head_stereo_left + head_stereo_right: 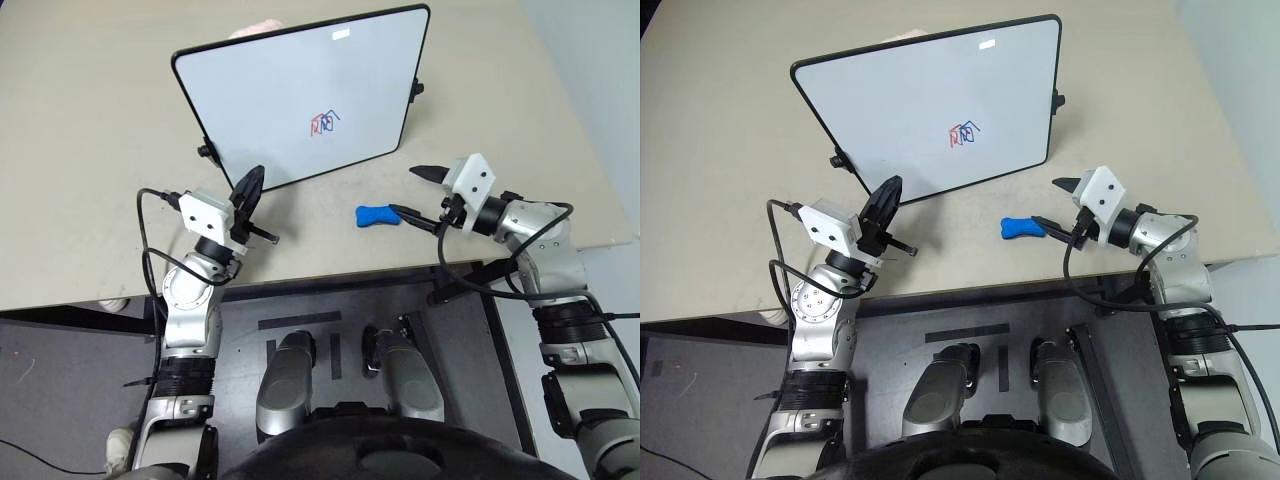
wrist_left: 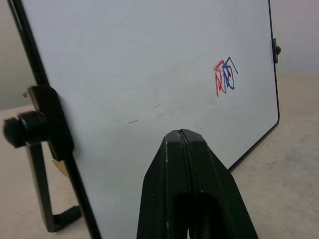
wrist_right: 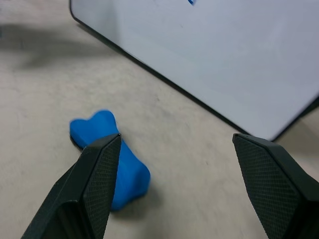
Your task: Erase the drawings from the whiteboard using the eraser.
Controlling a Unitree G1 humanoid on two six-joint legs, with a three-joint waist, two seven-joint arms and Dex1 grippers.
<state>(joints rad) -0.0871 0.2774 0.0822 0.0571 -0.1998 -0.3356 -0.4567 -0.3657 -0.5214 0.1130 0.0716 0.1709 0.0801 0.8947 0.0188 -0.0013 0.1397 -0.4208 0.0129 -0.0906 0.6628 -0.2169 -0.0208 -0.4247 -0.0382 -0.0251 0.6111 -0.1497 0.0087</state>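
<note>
The whiteboard (image 1: 290, 85) stands propped on the beige table, tilted back, with the small red and blue drawings (image 1: 323, 124) right of its middle. The blue bone-shaped eraser (image 1: 377, 215) lies flat on the table in front of the board's lower right corner. My right gripper (image 1: 415, 192) is open just to the right of the eraser, and one finger (image 3: 99, 164) overlaps the eraser (image 3: 132, 174) in the right wrist view. My left gripper (image 1: 252, 185) is shut and empty, its tips close to the board's lower left edge. In the left wrist view the drawings (image 2: 225, 74) show beyond its fingertips (image 2: 174, 149).
The table's front edge (image 1: 300, 275) runs just below both grippers. Black side knobs (image 1: 208, 152) stick out from the board's frame, with a stand foot (image 2: 55, 219) behind it. Something pink (image 1: 255, 28) peeks over the board's top edge.
</note>
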